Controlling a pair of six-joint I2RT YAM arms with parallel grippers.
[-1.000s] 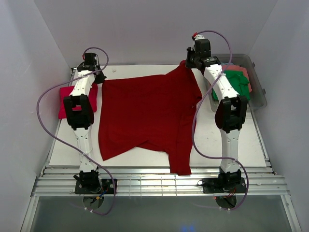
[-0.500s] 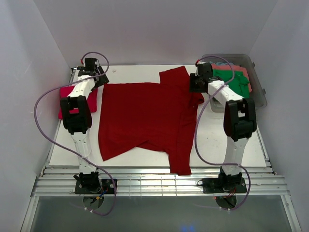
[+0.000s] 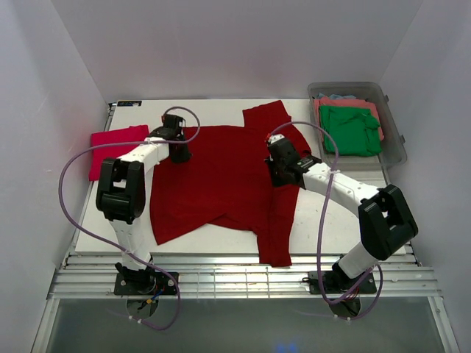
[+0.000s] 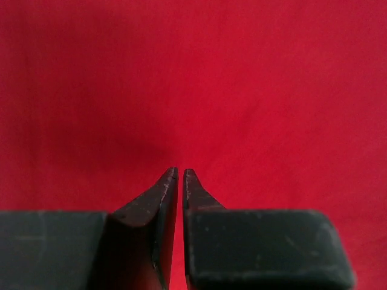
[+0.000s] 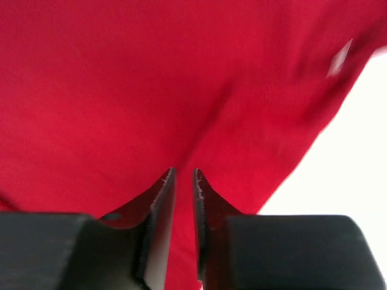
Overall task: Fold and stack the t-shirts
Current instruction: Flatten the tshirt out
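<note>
"Left fingers (image 4: pixel 151 223): gripping anything?"

"No. They are pinched nearly together on nothing, tips over the dark red t-shirt (image 3: pixel 221 184). The right fingers (image 5: pixel 158 211) are the same, near its right edge."

"Where is that shirt?"

"It is spread on the white surface (image 3: pixel 331 213), one corner past the near edge. A folded pinkish-red t-shirt (image 3: pixel 118 147) lies at its left. A green t-shirt (image 3: pixel 352 131) lies on a coral t-shirt (image 3: pixel 324 103) in the grey tub (image 3: pixel 394 140)."

"Any writing?"

"One pale tag (image 5: pixel 340 55), too blurred to read."

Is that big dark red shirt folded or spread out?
Spread out. The dark red t-shirt lies open across the white table, one end hanging over the near edge; no neat fold shows.
</note>
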